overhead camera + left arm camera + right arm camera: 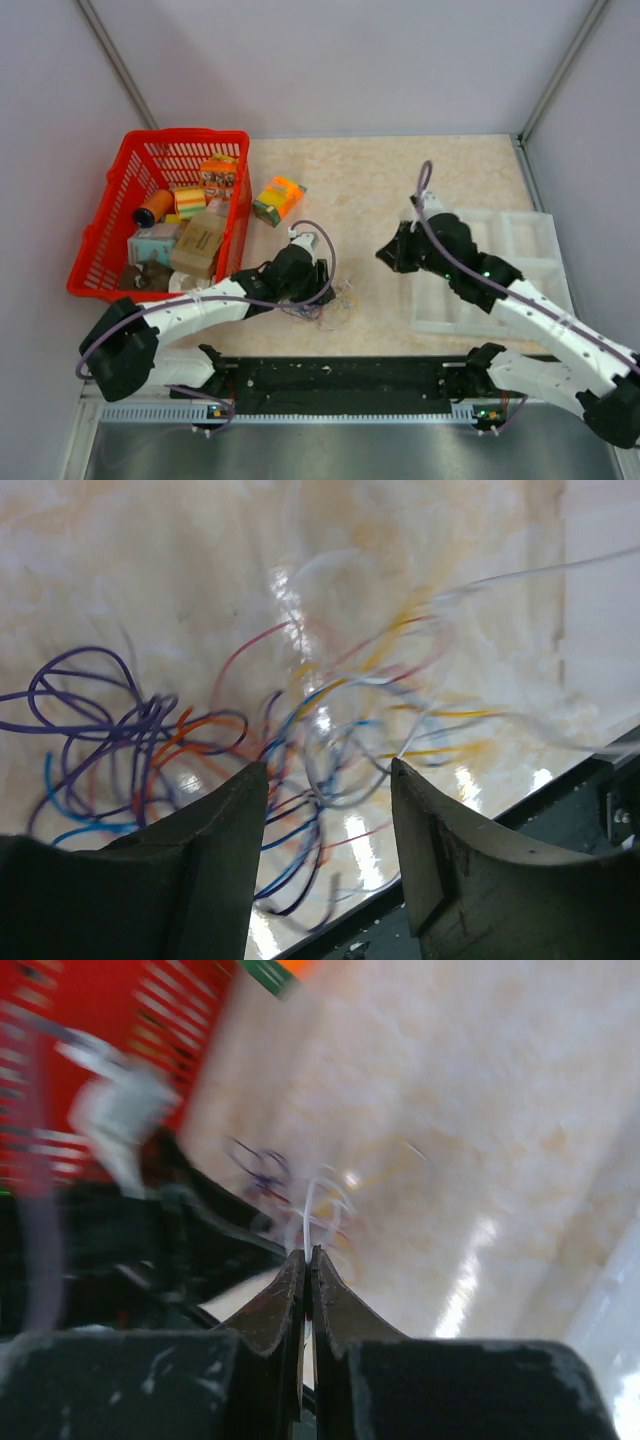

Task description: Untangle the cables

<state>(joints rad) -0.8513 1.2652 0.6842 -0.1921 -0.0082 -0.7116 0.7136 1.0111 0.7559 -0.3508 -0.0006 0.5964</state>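
Cables (334, 306) are lying in a loose tangle on the table (400, 180), toward 6 o'clock and near the front edge. Left gripper (321, 288) is hanging over the tangle with its jaws about half open, gripping nothing. Right gripper (384, 252) is sitting at 2 o'clock from the tangle, jaws pressed together and apparently pinching one white strand. Red basket (110, 215) is sitting at 10 o'clock.

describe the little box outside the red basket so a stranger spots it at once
Find the red basket on the left. Just beyond its right wall a small box lies alone on the beige tabletop. Unlike the packed goods inside, it sits outside, orange on top with a green side.
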